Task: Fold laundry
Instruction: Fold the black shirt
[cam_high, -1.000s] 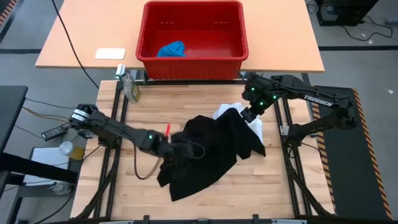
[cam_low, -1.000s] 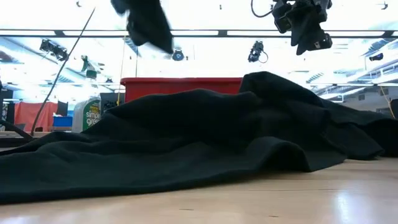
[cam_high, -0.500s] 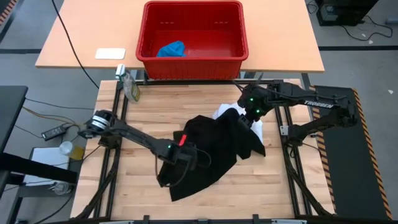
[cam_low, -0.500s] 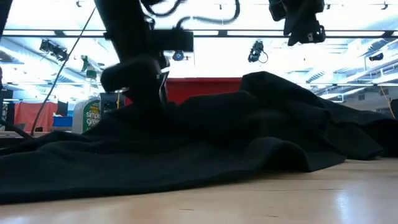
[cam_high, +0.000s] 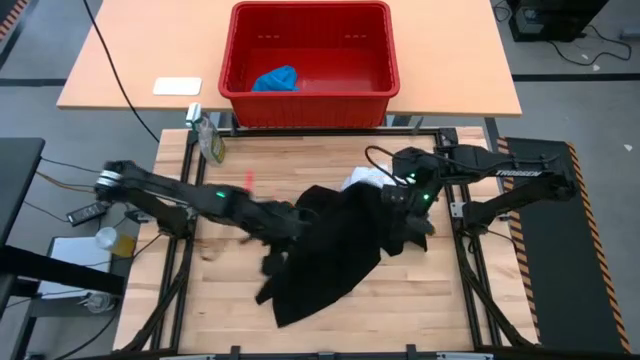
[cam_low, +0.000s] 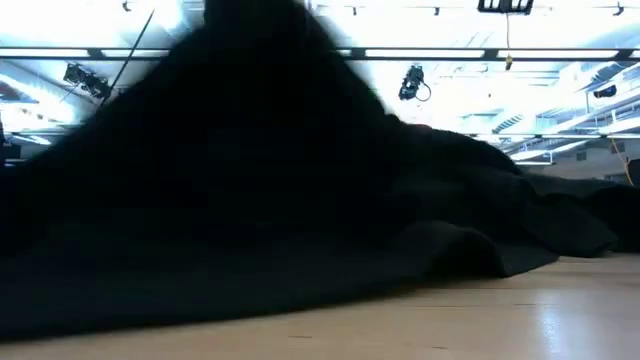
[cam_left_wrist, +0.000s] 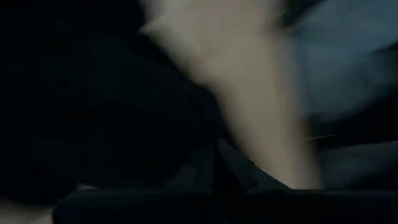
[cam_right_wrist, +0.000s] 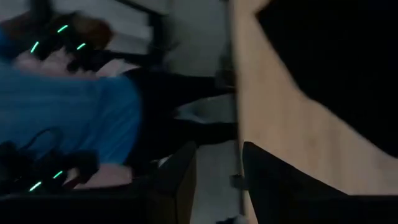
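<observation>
while the black garment (cam_high: 335, 245) is bunched in a heap mid-table (cam_high: 240, 320), we've got both arms working in from opposite sides, probably to spread it flat before any fold. our left gripper (cam_high: 296, 222) is at its left edge, and from the low view the cloth looks lifted into a peak there, so we reckon the fingers are clamped on it, but honestly we can't tell. our right gripper (cam_high: 398, 208) sits over the right edge, next to the white garment (cam_high: 362, 181) poking out beneath; its fingers (cam_right_wrist: 177, 186) stand apart, holding nothing. the blue garment (cam_high: 275, 79) is in the red basket (cam_high: 310, 100), well away.
</observation>
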